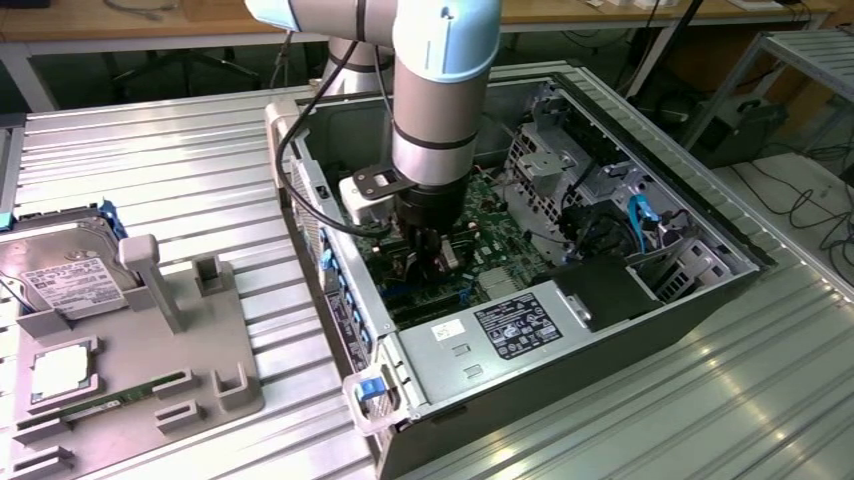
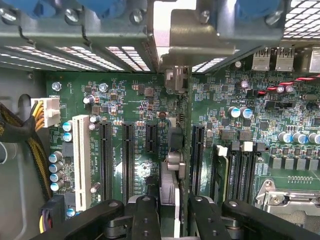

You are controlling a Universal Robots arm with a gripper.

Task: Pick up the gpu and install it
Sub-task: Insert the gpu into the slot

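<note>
Exterior view: ribbed metal table (image 1: 174,160) carries an open computer case (image 1: 667,330) lying on its side, with a grey parts tray (image 1: 200,375) at the exterior view's left, well apart from the case. The tray holds a hard drive (image 1: 67,283) with a white label and a green memory stick (image 1: 114,397) in a slot. The robot arm (image 1: 441,90) drops straight into the case opening, with case walls close on both sides. The power supply (image 1: 514,325) fills the near end of the case. Wrist view: the green motherboard (image 2: 135,105) lies below, its black expansion slots (image 2: 105,152) running in parallel beside a white slot (image 2: 81,160). The gpu (image 2: 172,165) is seen edge-on, standing upright over the board between two black slots; its silver bracket (image 2: 176,80) reaches the case's rear wall. The gripper (image 2: 172,212) has its black fingers (image 2: 145,220) clamped on the card's edge from either side.
</note>
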